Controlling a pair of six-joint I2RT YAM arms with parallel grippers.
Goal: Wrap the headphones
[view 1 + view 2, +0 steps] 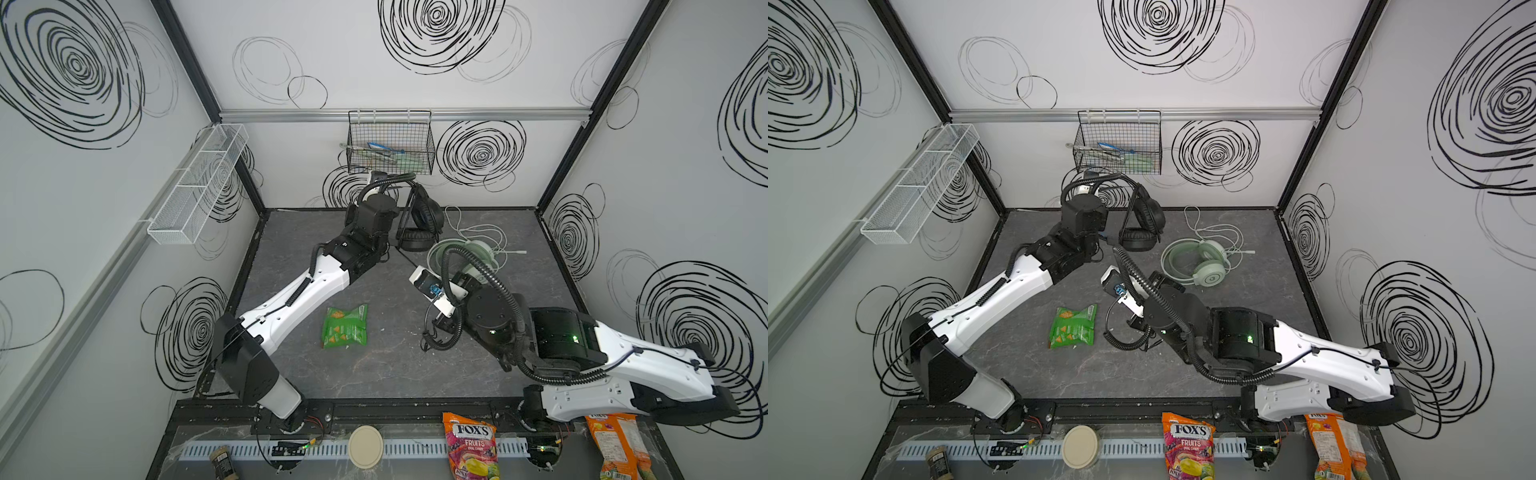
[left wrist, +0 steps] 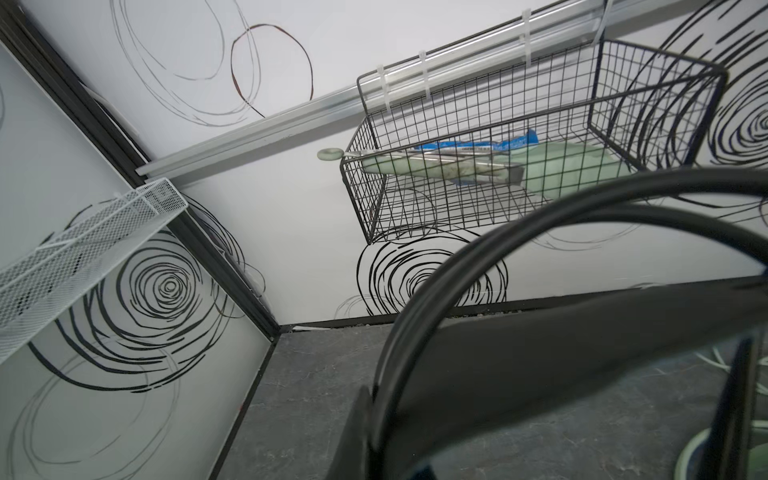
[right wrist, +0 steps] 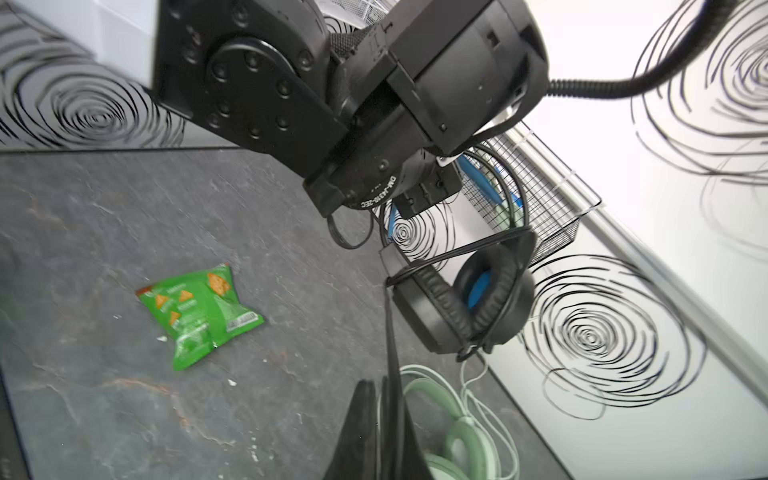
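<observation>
Right hand is pinched closed on the black cable, which in both top views runs taut up to the black headset. That headset hangs in front of the basket, with both cups off the bench. The left hand is at the top of it, mostly hidden under its own wrist. The mint headset lies flat, farther from the basket on the right arm's side, with its pale cable loose around it. A bag lies well away from the basket.

From the left wrist, the left hand looks narrow, gripping the thin headband, with the basket close beyond.

From the right wrist, the black cable drops straight from the black headset into the closed right hand. The mint headset is just behind it.

The likeliest fault is in that taut line. A hard pull by the right hand could drag the headband out of the left hand's thin grip, or the cable could slide through the fingers and go slack. Winding low could also snag the loose pale cable. Lifting the headset higher could knock the headband against the basket.
</observation>
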